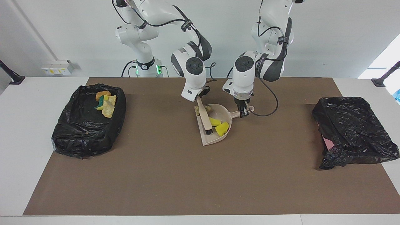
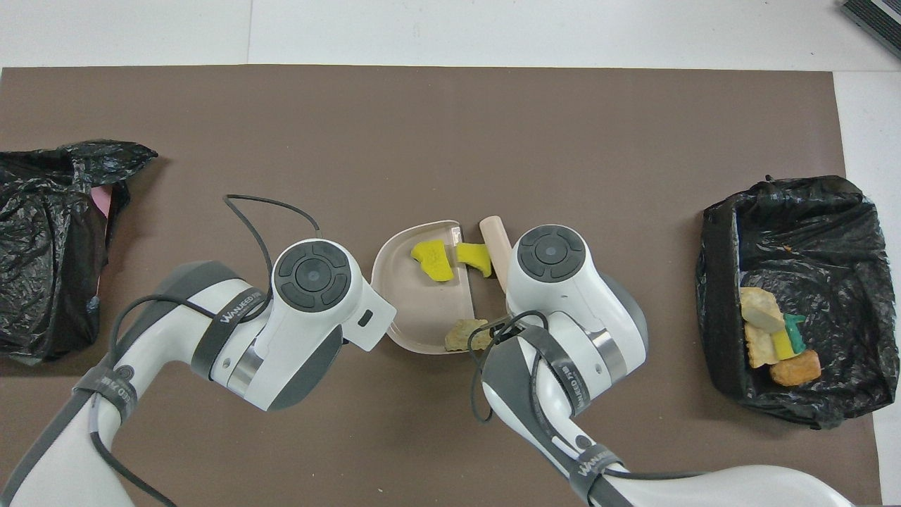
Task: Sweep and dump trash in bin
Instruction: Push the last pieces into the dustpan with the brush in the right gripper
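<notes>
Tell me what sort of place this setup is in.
Most likely a robotics lab, staged as a cleaning test: two white arms bolted at a table with a brown mat, bag-lined bins at each end, bare white walls, and a dustpan with sponge scraps.

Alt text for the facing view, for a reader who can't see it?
The right gripper holds a beige brush with its bristles in the beige dustpan, which the left gripper holds by its handle; two yellow sponge scraps lie in the pan. A black-lined bin at the right arm's end holds more trash.
</notes>
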